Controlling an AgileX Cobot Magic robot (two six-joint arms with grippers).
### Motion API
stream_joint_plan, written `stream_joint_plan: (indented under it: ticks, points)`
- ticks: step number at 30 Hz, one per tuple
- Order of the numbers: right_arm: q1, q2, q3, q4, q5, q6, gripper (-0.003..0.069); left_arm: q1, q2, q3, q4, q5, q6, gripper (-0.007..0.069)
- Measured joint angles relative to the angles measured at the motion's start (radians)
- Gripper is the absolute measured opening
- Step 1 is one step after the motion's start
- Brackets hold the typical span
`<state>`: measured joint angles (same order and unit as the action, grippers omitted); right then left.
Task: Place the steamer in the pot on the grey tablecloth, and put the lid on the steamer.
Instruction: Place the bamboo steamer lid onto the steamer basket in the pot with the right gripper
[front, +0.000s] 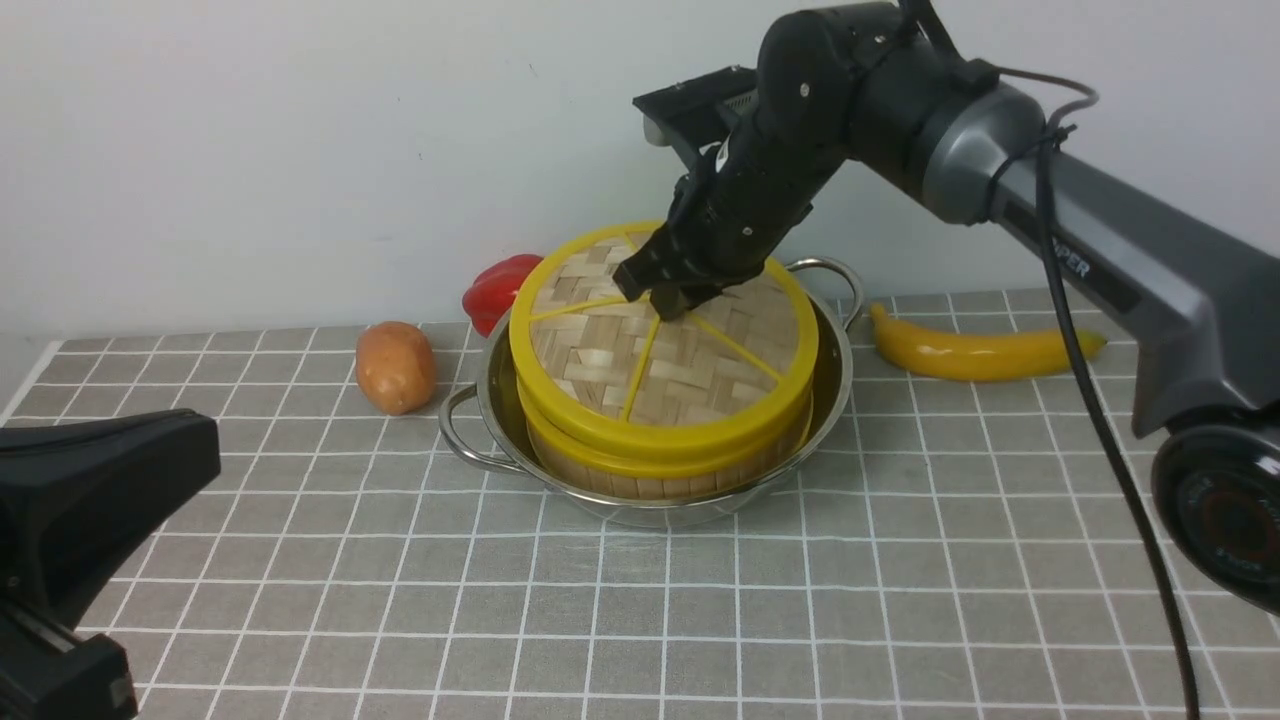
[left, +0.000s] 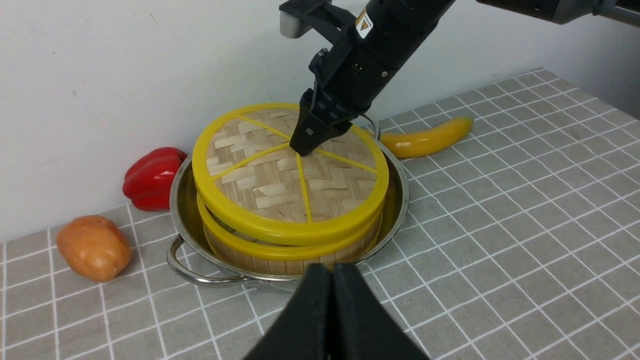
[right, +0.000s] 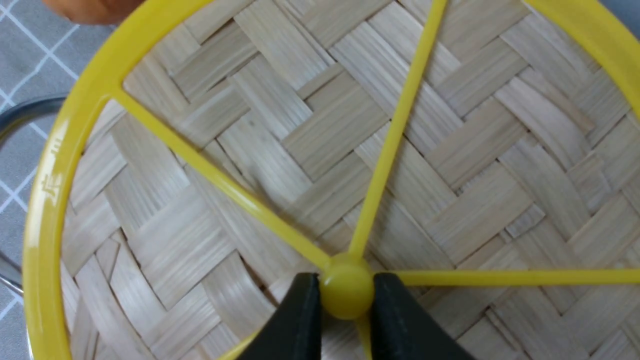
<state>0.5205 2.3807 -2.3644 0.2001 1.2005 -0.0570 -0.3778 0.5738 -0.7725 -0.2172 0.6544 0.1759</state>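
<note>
The right hand (front: 668, 295) reaches down over the middle of the lid (front: 640, 350). Its two fingers are partly apart and clamped on the small yellow centre knob (right: 346, 291), one finger pressed to each side of it. The left hand (left: 332, 272) has its fingers pressed together on nothing, and hangs above the grey tablecloth (front: 800, 600) at the pot's 8 o'clock.

The lid lies on top of the steamer (front: 620, 485), which stands inside the pot (front: 835, 370) on the cloth-covered worktop. On the 9 o'clock side a thin gap shows between the lid's rim and the steamer's rim. Whether the lid is fully seated cannot be told.

In the front view the right hand hides the knob, and the lid covers the steamer's inside. From the pot, a potato (front: 396, 366) lies at 9 o'clock and a banana (front: 985, 352) at 3 o'clock. A red pepper (front: 495, 290) sits at 10 o'clock, half hidden behind the lid. The left arm is cut off at the lower corner of the front view.
</note>
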Motion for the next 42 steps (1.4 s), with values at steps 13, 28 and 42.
stream_joint_plan:
  ticks: [13, 28, 42]
  points:
    - [0.000, 0.000, 0.000, 0.013, -0.055, 0.000, 0.0141, 0.000, 0.000, 0.000, 0.004, 0.000, 0.000, -0.0022]
    - [0.000, 0.000, -0.059, -0.020, 0.035, 0.000, 0.0141, 0.000, 0.000, 0.000, 0.004, 0.000, 0.000, -0.0022]
    - [0.000, 0.003, -0.110, -0.026, 0.037, 0.034, 0.0141, 0.000, 0.000, 0.000, 0.014, 0.000, 0.000, -0.0022]
